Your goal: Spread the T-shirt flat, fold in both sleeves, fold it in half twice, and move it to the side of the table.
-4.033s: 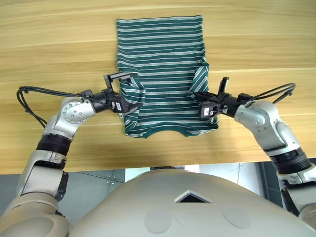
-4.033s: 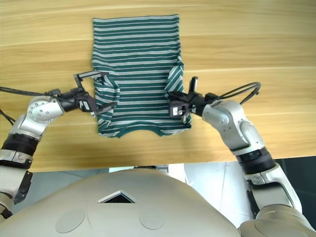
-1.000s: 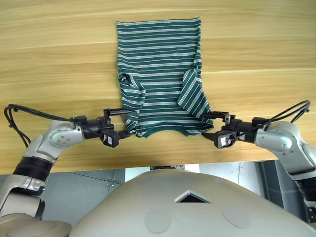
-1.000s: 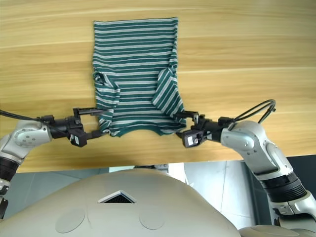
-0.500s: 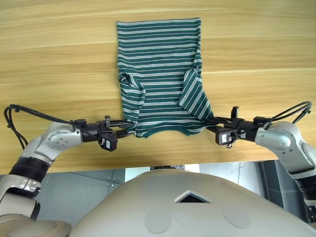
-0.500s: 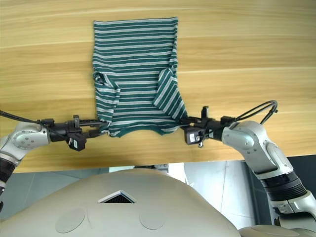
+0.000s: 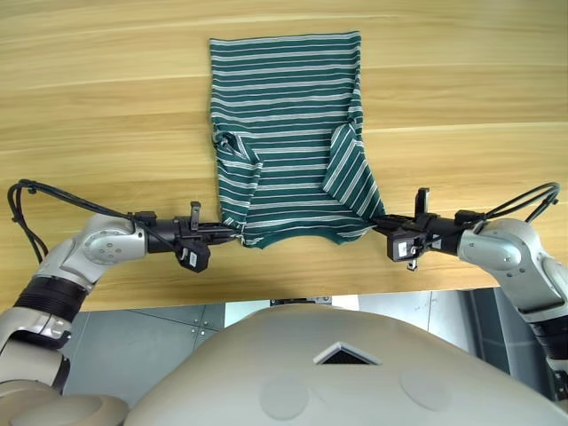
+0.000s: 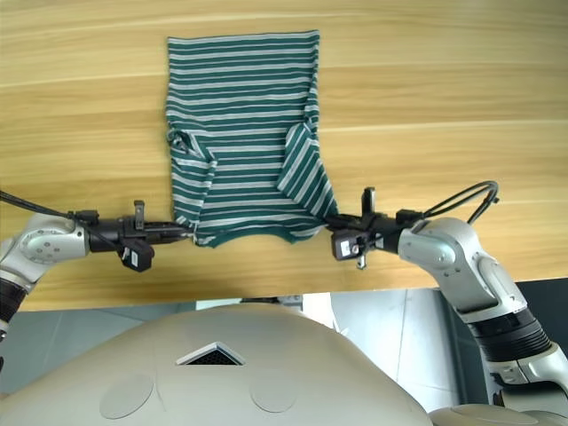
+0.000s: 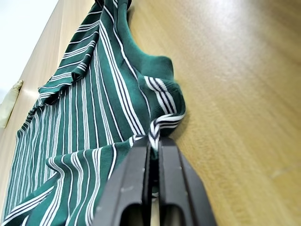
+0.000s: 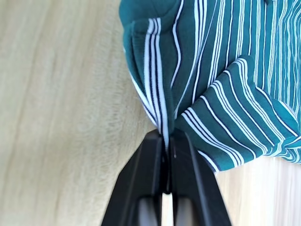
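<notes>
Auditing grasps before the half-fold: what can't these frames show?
- Left wrist view: cloth depth inside the left gripper, hidden by its own fingers.
- Right wrist view: same for the right gripper.
- Head views: the T-shirt layers under the folded-in sleeves, covered by the top cloth.

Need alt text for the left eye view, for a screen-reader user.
A green striped T-shirt with both sleeves folded in lies on a wooden table, collar end toward the robot. The left gripper and right gripper are each shut on a near corner of it, one on either side of the collar.
</notes>
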You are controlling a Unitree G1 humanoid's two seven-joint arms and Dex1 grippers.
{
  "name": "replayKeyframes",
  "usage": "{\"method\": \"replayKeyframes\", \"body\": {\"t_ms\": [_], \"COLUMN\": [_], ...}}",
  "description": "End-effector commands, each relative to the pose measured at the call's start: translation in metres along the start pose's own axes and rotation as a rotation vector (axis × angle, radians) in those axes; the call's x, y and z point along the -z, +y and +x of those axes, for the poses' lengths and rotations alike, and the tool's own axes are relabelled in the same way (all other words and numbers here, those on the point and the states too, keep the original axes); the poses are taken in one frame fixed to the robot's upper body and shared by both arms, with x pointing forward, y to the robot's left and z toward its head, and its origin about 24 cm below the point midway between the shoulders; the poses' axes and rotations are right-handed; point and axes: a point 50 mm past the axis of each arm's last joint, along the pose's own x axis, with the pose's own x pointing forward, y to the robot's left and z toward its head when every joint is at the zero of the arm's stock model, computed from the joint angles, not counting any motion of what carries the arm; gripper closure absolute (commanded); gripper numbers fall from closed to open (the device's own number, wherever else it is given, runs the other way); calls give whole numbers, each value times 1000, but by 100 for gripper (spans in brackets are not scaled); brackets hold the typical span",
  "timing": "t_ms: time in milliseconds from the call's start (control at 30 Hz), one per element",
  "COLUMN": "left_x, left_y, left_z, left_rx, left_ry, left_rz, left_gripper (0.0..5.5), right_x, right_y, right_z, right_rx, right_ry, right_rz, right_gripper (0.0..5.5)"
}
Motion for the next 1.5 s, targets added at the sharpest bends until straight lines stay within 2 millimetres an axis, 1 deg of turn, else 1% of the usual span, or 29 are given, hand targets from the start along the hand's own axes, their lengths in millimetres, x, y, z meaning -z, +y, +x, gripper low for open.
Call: {"method": "replayKeyframes", "body": {"t_ms": [33, 133, 300, 400, 467, 567, 633, 733, 833, 900, 967, 1100, 1167, 1233, 1333, 1400, 1500], "left_x": [-3, -15, -42, -61, -71, -76, -65, -41, -23, -13, -8, -2, -1, -2, 4, 13, 27], "left_y": [-10, 0, 13, 29, 32, 28, 25, 21, 18, 19, 24, 55, 71, 85, 108, 126, 146], "left_z": [-4, -13, -34, -54, -61, -61, -56, -41, -25, -17, -14, -20, -26, -33, -39, -37, -28], "left_rx": [77, 35, -45, -174, -209, -212, -212, -199, -174, -165, -180, -287, -337, -381, -456, -502, -549], "left_ry": [-3, -44, -141, -213, -269, -299, -247, -149, -93, -69, -68, -106, -125, -151, -141, -127, -83], "left_rz": [-21, 11, 38, 59, 49, 8, -31, -97, -129, -145, -151, -145, -129, -113, -89, -93, -108], "left_gripper": [550, 550, 550, 550, 550, 550, 550, 550, 550, 550, 550, 550, 550, 550, 550, 550, 550], "right_x": [-7, -20, -39, -52, -56, -60, -61, -50, -44, -41, -37, -18, -12, -6, 8, 15, 23], "right_y": [0, 7, 12, 16, 18, 20, 20, 12, -2, -15, -32, -75, -90, -101, -115, -124, -136], "right_z": [-12, -28, -58, -75, -83, -91, -93, -88, -80, -75, -70, -54, -45, -38, -22, -10, 4], "right_rx": [-9, -27, -16, -4, -6, -20, -19, 10, 68, 122, 193, 356, 391, 420, 441, 450, 474], "right_ry": [-29, -100, -211, -288, -307, -329, -336, -285, -254, -249, -236, -154, -122, -88, 1, 35, 69], "right_rz": [-9, -15, -40, -61, -71, -83, -87, -72, -50, -37, -18, 49, 70, 86, 103, 120, 148], "right_gripper": [548, 548, 548, 548, 548, 548, 548, 548, 548, 548, 548, 548, 548, 548, 548, 548, 548]}}
